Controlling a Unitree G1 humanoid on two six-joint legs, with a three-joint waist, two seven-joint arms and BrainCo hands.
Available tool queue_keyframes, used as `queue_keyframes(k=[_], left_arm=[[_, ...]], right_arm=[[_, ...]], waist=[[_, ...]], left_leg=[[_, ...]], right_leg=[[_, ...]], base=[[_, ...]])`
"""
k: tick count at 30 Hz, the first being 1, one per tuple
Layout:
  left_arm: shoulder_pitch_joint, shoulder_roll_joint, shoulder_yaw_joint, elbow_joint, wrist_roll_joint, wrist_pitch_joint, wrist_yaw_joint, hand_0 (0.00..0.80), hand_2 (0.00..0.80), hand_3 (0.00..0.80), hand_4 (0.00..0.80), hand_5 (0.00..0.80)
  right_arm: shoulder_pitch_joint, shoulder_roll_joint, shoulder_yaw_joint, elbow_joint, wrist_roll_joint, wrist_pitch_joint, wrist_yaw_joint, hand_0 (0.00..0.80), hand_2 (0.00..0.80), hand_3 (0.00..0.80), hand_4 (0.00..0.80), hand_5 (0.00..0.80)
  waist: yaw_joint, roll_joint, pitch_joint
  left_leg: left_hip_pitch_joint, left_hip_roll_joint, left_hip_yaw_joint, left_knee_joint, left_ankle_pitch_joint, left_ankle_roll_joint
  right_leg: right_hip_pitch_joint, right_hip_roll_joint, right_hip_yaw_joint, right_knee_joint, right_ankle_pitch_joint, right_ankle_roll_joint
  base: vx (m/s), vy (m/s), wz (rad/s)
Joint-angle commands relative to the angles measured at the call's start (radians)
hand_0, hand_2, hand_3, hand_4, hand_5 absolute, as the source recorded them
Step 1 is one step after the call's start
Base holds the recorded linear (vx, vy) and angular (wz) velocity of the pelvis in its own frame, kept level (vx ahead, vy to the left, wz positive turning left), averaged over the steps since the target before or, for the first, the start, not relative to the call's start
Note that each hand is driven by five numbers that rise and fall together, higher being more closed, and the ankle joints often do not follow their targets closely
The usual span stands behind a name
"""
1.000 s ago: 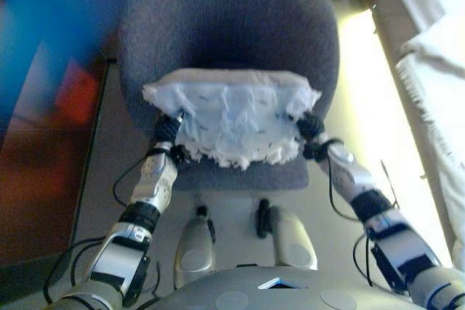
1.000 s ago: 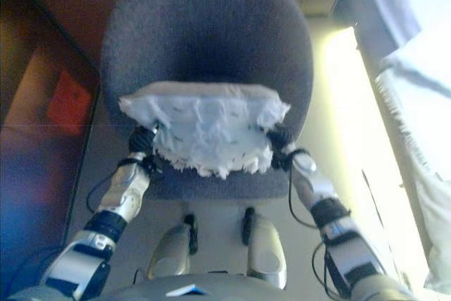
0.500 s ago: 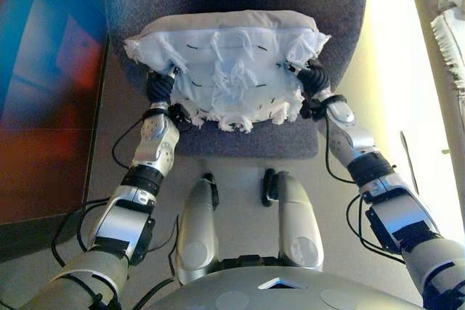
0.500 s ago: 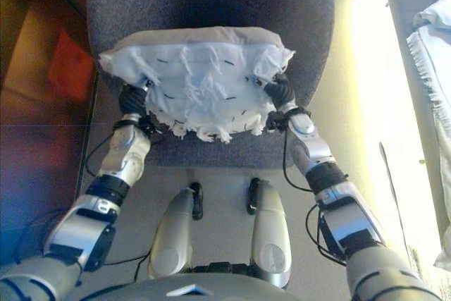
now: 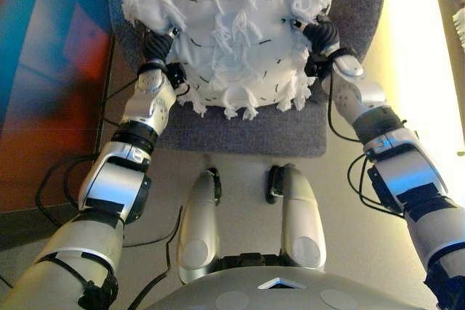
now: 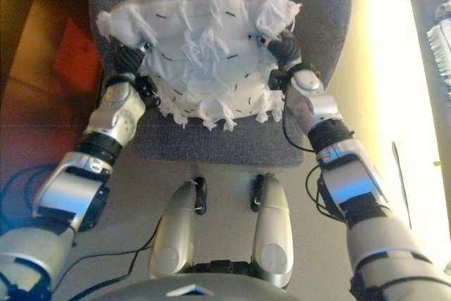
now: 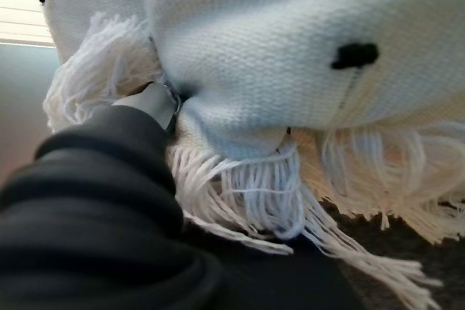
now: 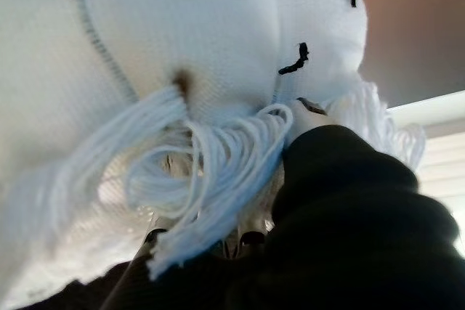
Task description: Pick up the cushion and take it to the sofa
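Over the grey chair (image 5: 240,136), both hands press the cushion (image 5: 232,34); finger state hidden.

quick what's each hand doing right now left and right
Left hand: at the white fringed cushion's left side, fingers hidden; grip cannot be told.
Right hand: at the cushion's right side, fingers hidden; cannot be told.

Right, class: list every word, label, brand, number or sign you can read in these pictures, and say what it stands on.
None: no readable text shows in any view.
The white knitted cushion with tassel fringe carries only short dark stitch marks, not letters.
The grey upholstered chair under it is plain.
The left hand and right hand, at the cushion's two sides, bear no legible print.
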Motion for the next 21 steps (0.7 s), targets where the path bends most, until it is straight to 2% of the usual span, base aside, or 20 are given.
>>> queue_keyframes(k=[1,5,7,13,15,18,21], left_arm=[[-0.192,0.001,-0.052,-0.057,0.020,-0.098,-0.008,0.800,0.800,0.800,0.800,0.800],[-0.206,0.012,-0.060,-0.055,0.004,-0.170,-0.024,0.800,0.800,0.800,0.800,0.800],[-0.195,0.009,-0.057,-0.091,0.057,-0.213,-0.047,0.800,0.800,0.800,0.800,0.800],[-0.187,0.011,-0.061,-0.186,0.072,-0.258,-0.092,0.800,0.800,0.800,0.800,0.800],[-0.195,0.005,-0.065,-0.191,0.066,-0.247,-0.081,0.800,0.800,0.800,0.800,0.800],[-0.208,-0.002,-0.081,-0.162,0.065,-0.185,-0.051,0.800,0.800,0.800,0.800,0.800],[-0.228,0.004,-0.099,-0.110,0.014,-0.117,-0.021,0.800,0.800,0.800,0.800,0.800]], right_arm=[[-0.173,0.054,0.019,-0.023,-0.018,-0.101,0.004,0.800,0.800,0.800,0.800,0.800],[-0.177,0.055,0.014,-0.050,-0.009,-0.141,-0.039,0.800,0.800,0.800,0.800,0.800],[-0.159,0.062,-0.007,-0.086,-0.016,-0.177,-0.060,0.800,0.800,0.800,0.800,0.800],[-0.109,0.054,-0.045,-0.156,-0.012,-0.212,-0.091,0.800,0.800,0.800,0.800,0.800],[-0.108,0.052,-0.051,-0.144,-0.010,-0.212,-0.078,0.800,0.800,0.800,0.800,0.800],[-0.122,0.054,-0.034,-0.102,-0.036,-0.170,-0.080,0.800,0.800,0.800,0.800,0.800],[-0.148,0.047,-0.006,-0.045,0.003,-0.124,-0.064,0.800,0.800,0.800,0.800,0.800]], waist=[[0.035,0.005,-0.035],[0.034,0.000,-0.043],[0.037,0.000,-0.045],[0.041,0.000,-0.047],[0.042,0.000,-0.048],[0.042,-0.002,-0.050],[0.041,-0.007,-0.053]], left_leg=[[0.012,-0.003,0.015,0.073,-0.087,0.035],[0.014,0.002,0.015,0.073,-0.091,0.033],[0.009,0.001,0.012,0.072,-0.093,0.030],[0.008,0.002,0.013,0.075,-0.105,0.027],[0.008,0.004,0.012,0.081,-0.111,0.026],[0.008,0.010,0.012,0.089,-0.115,0.026],[-0.001,0.010,0.010,0.092,-0.113,0.024]], right_leg=[[0.102,-0.028,0.085,-0.082,0.020,0.087],[0.104,-0.030,0.088,-0.081,0.017,0.094],[0.099,-0.030,0.089,-0.081,0.017,0.098],[0.097,-0.033,0.090,-0.075,0.012,0.109],[0.097,-0.035,0.088,-0.071,0.009,0.111],[0.096,-0.040,0.086,-0.066,0.010,0.115],[0.086,-0.041,0.085,-0.065,0.013,0.117]], base=[[0.084,-0.016,0.03],[0.079,-0.013,0.04],[0.063,-0.011,0.10],[0.058,-0.007,0.13],[0.060,-0.001,0.05],[0.043,-0.008,0.01],[0.006,-0.011,-0.03]])
